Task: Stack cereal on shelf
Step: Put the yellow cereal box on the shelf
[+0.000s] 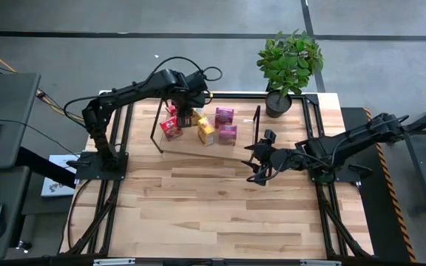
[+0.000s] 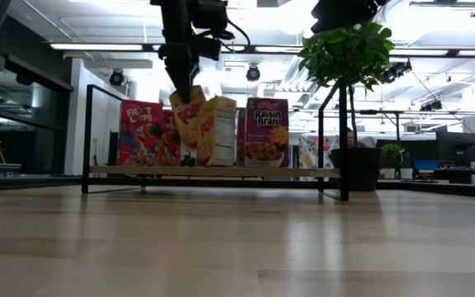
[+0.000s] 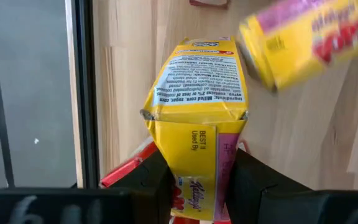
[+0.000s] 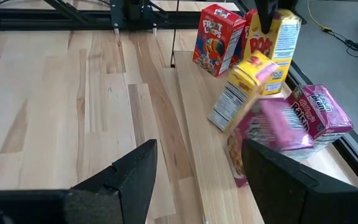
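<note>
Clamped between the left gripper's (image 3: 194,180) dark fingers, a small yellow cardboard cereal box (image 3: 197,106) hangs over the light wooden shelf board (image 1: 198,151), apparently just clear of it; the right gripper (image 1: 261,157) waits nearby, fingers spread.

left gripper (image 1: 186,112) over shelf (image 1: 198,147), cereal boxes (image 1: 226,125), right gripper (image 1: 256,157) beside

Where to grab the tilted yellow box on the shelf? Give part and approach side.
Probably its upper end, across the narrow side panels, from above. The tilted yellow box leans on the shelf, with the left pincer and its held yellow box close on one side and a magenta box on the other, leaving mainly its top free.
</note>
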`<action>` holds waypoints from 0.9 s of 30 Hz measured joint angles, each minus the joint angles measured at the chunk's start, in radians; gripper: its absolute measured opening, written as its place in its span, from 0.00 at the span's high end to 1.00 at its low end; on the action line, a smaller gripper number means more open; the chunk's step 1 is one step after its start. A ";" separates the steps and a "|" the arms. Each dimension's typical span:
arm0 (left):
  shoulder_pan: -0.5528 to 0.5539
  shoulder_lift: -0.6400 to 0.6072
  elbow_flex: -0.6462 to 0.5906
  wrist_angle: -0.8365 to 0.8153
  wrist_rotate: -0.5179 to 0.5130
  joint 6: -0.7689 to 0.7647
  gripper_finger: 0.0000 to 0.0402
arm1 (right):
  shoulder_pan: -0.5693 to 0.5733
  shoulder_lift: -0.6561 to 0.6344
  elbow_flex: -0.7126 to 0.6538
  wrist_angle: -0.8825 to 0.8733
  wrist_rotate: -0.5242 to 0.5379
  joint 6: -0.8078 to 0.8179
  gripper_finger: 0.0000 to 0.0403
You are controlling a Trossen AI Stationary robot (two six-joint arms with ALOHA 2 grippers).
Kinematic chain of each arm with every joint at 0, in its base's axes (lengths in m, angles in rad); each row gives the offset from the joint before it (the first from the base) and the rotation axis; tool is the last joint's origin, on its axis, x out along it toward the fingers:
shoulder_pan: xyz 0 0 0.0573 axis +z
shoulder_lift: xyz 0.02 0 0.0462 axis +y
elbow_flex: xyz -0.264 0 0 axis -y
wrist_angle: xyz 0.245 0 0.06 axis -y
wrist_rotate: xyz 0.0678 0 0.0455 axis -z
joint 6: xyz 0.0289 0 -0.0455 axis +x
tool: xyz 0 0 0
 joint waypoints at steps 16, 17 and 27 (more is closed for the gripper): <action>-0.018 0.043 -0.007 0.048 -0.057 0.128 0.75 | 0.000 0.000 0.000 0.018 0.000 0.000 0.44; -0.018 0.046 -0.007 0.055 -0.057 0.136 0.75 | 0.000 0.000 0.000 0.018 0.000 0.000 0.44; -0.022 0.072 -0.007 0.076 -0.037 0.234 0.75 | 0.000 0.000 0.000 0.021 0.000 0.000 0.44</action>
